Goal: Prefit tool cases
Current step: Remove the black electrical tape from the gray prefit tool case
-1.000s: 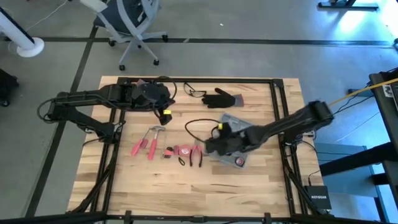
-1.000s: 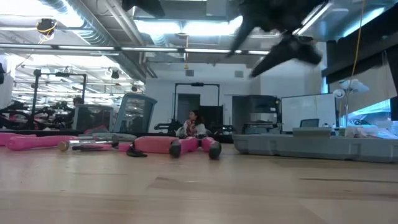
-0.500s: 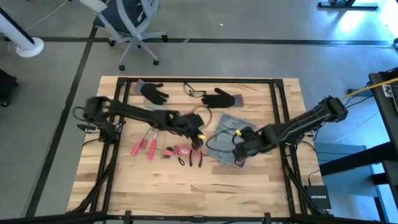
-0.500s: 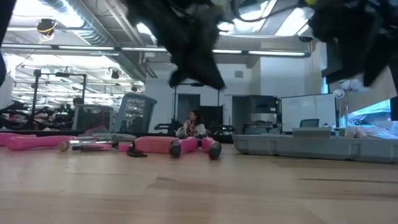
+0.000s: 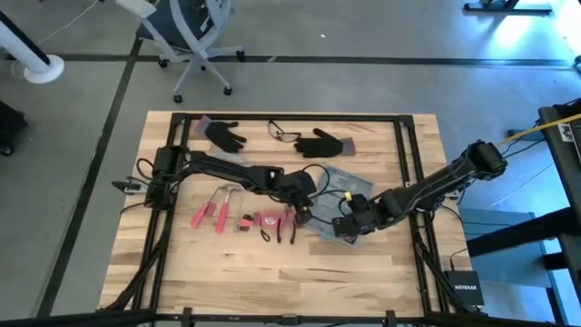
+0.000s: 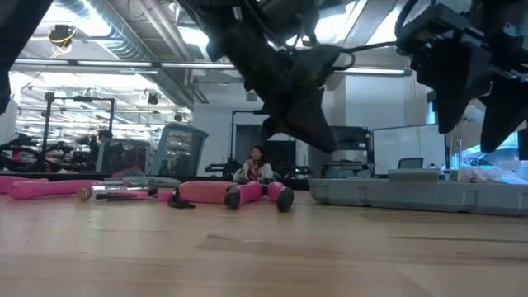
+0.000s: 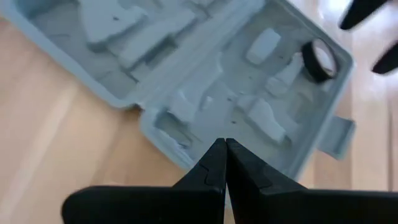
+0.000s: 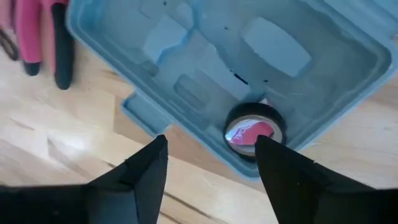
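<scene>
The grey-blue tool case [image 5: 338,177] lies open and flat on the table right of its middle, moulded slots up [image 7: 205,56]. A black tape roll [image 8: 254,132] sits in a slot at its near end. My left gripper [image 7: 224,143] is shut and hovers over the case's left edge [image 5: 307,202]. In the low view it hangs clear of the table [image 6: 323,144]. My right gripper [image 8: 211,155] is open above the case's near end [image 5: 346,226], over the tape roll, and touches nothing [image 6: 472,124].
Red-handled pliers [image 5: 289,227], a small red tool [image 5: 263,220], a hammer [image 5: 227,193] and screwdrivers [image 5: 207,215] lie left of the case. Two black gloves [image 5: 225,136], [image 5: 325,143] and safety glasses [image 5: 283,133] lie near the far edge. Bare wood shows along the near edge.
My left arm has swung out from the far left of the table toward the right and near side, ending over the case's left edge. My right gripper has shifted a little toward the right edge, along the case's near end. The case has stayed put.
</scene>
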Robot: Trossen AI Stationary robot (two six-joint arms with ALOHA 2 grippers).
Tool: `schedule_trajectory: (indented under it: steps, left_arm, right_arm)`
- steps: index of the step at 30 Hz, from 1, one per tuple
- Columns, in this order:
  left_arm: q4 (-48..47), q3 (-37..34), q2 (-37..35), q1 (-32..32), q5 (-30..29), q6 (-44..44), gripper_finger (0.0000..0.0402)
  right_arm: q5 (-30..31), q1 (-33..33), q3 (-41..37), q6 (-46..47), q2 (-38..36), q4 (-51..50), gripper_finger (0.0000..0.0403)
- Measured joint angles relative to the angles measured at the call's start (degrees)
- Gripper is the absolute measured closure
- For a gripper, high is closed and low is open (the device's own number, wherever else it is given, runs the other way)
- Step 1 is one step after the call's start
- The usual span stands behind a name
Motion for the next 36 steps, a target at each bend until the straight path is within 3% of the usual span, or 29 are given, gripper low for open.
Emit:
schedule_trajectory:
  steps: [10, 23, 26, 30, 36]
  left_arm:
    - [-3.79, -0.35, 0.00, 0.08, -0.08, 3.35, 0.0402]
    - [-4.36, -0.37, 2.43, -0.84, -0.06, 2.68, 0.0401]
    - [-4.54, -0.37, 2.41, -0.83, -0.06, 2.32, 0.0401]
    - [-3.48, -0.37, 1.72, -0.34, 0.00, 2.06, 0.0401]
    - [-2.63, -0.35, 0.17, 1.70, 0.09, 2.75, 0.0402]
  right_arm:
    - [-3.11, 0.05, -0.04, 2.50, 5.72, 5.19, 0.0173]
    - [2.78, -0.25, 0.29, 8.23, 12.06, 4.52, 0.0182]
    - [4.89, -0.30, 0.51, 8.24, 11.75, 3.05, 0.0234]
    - [6.55, -0.28, 1.05, 5.90, 11.84, -0.82, 0.0369]
    - [5.87, 0.41, 1.07, 3.79, 11.07, -2.66, 0.0397]
